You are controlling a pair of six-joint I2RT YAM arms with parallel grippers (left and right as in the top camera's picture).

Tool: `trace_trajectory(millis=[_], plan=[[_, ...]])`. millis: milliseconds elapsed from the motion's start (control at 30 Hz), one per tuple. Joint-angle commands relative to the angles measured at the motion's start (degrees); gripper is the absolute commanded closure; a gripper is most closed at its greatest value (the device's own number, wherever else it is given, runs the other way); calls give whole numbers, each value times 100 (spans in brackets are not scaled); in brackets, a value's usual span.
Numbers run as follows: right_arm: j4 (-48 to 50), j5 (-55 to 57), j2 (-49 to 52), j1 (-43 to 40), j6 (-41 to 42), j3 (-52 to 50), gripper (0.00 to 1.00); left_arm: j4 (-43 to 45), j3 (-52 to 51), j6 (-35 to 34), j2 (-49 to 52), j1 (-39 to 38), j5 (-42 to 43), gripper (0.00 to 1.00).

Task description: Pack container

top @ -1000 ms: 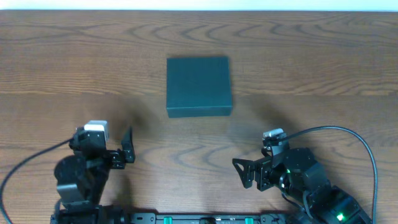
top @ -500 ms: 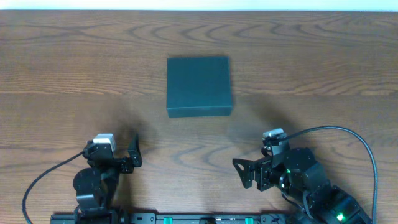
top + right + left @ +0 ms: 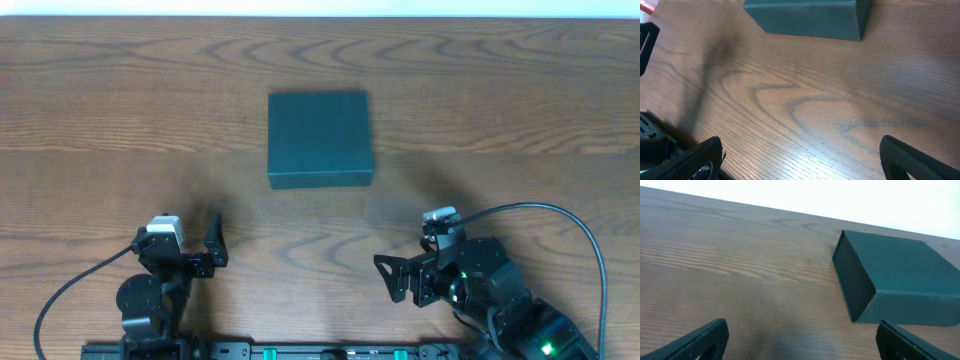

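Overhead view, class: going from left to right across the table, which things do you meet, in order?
left gripper → container → right gripper

No writing, label, brand or number can be read; the container [image 3: 320,138] shows plain teal faces.

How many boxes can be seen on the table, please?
1. The dark teal-green, matte, square box lies closed near the middle of the brown wooden table. No other box shows in any view.
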Motion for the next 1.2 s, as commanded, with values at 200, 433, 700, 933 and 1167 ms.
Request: trace_trajectory(millis=[200,433,700,933,1167], plan=[[11,59,-20,-26,-44,2,1,-2,-140,-39,-44,9,2,5],[11,59,-20,-26,-44,2,1,-2,-140,-39,-44,9,2,5],[-411,518,-577,-160,-1779,-133,1,-2,-140,-39,-44,9,2,5],[-348,1211,-1912,-748,-2028,-1108,1,-2,-140,-39,-44,9,2,5],[-170,1150,-2527,-761,-2011,-1884,1,-2,-140,-39,-44,9,2,5]])
